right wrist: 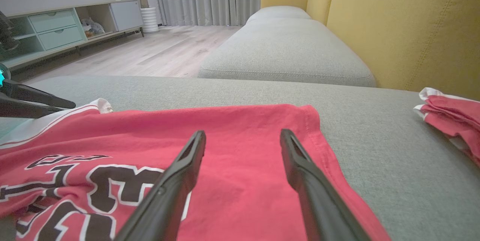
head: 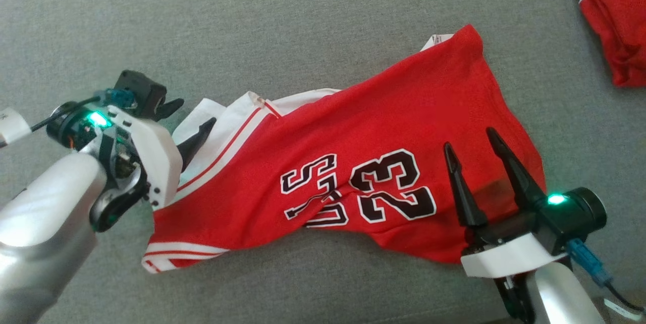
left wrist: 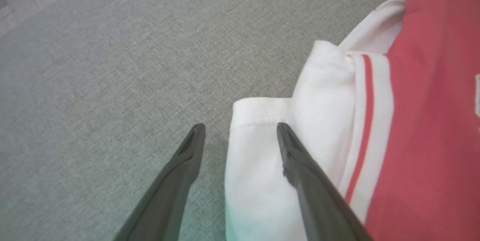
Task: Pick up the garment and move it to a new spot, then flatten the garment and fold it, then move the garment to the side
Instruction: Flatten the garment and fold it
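Red number-23 jersey [head: 353, 162] lies rumpled across the grey sofa seat [head: 252, 26], both end effectors spread wide, holding nothing — left end effector [head: 196, 112] straddling the white hemmed edge [left wrist: 258, 121], right end effector [head: 468, 139] over the red hem end. I'd pinch each end low and pull apart evenly to flatten it. Lettering beside the 23 is creased and unreadable — the second red garment [head: 615, 26] is cut off at the corner.

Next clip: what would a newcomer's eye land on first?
A red jersey with a black 23 lies rumpled across the grey cushion, mid-frame in the head view. The left gripper, open, is at its white sleeve; the right gripper, open, over its opposite end. Another red garment sits at the cushion's far right.
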Robot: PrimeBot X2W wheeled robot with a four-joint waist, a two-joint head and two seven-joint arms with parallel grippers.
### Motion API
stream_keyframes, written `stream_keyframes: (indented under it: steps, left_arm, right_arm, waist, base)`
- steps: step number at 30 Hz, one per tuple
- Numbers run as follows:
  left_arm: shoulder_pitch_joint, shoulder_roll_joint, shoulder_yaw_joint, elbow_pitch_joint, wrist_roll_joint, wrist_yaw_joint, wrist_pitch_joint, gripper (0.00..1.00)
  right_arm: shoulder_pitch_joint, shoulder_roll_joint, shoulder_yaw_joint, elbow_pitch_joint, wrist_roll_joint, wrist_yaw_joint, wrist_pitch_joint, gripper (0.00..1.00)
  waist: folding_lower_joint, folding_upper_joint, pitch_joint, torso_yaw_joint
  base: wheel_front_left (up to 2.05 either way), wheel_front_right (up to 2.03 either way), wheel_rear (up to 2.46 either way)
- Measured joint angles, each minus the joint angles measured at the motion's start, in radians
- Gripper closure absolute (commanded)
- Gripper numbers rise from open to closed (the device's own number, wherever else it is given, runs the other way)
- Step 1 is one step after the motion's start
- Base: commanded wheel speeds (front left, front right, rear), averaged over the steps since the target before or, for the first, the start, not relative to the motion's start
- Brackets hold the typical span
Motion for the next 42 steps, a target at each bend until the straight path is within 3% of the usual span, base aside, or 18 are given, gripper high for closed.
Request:
stream_keyframes:
  steps: [9,10,11,12,13,27,37,42]
  left_arm:
    - [-0.053,0.015,-0.085,0.032,-0.059,0.000,-0.024,0.00]
    - [-0.060,0.015,-0.091,0.038,-0.064,0.000,-0.029,0.07]
    - [-0.067,0.015,-0.096,0.043,-0.070,0.000,-0.034,0.47]
    - [-0.074,0.016,-0.101,0.045,-0.077,0.000,-0.043,0.65]
    - [-0.079,0.016,-0.107,0.048,-0.082,0.000,-0.056,1.00]
    - [-0.239,0.064,-0.102,0.080,-0.025,0.000,-0.386,1.00]
    - [-0.225,0.060,-0.128,0.135,-0.020,0.000,-0.419,1.00]
    - [-0.225,0.052,-0.136,0.137,0.000,0.000,-0.446,1.00]
  right_arm:
    - [-0.014,0.002,0.006,0.000,0.000,0.000,0.000,0.00]
    - [-0.020,0.002,0.007,0.000,0.000,0.000,0.000,0.00]
    - [-0.027,0.002,0.008,0.000,0.000,0.000,0.000,0.00]
    - [-0.031,0.002,0.008,0.000,0.000,0.000,0.000,0.00]
    - [-0.034,0.002,0.008,0.000,0.000,0.000,0.000,0.00]
    - [-0.033,0.011,0.006,0.004,0.000,0.000,0.000,0.00]
    - [-0.025,0.009,0.017,0.036,0.001,0.000,0.000,0.00]
    - [-0.059,-0.026,-0.011,0.098,0.064,0.000,0.000,0.00]
  waist:
    - [0.0000,0.0000,0.023,-0.013]
    - [0.0000,0.0000,0.025,-0.015]
    - [0.0000,0.0000,0.027,-0.017]
    - [0.0000,0.0000,0.029,-0.018]
    - [0.0000,0.0000,0.030,-0.019]
    - [0.0000,0.0000,0.001,-0.011]
    - [0.0000,0.0000,-0.022,0.000]
    - [-0.0001,0.0000,-0.024,0.026]
  base:
    - [0.00,0.00,0.00]
    - [0.00,0.00,0.00]
    - [0.00,0.00,0.00]
    - [0.00,0.00,0.00]
    - [0.00,0.00,0.00]
    - [0.00,0.00,0.00]
    - [0.00,0.00,0.00]
    - [0.00,0.00,0.00]
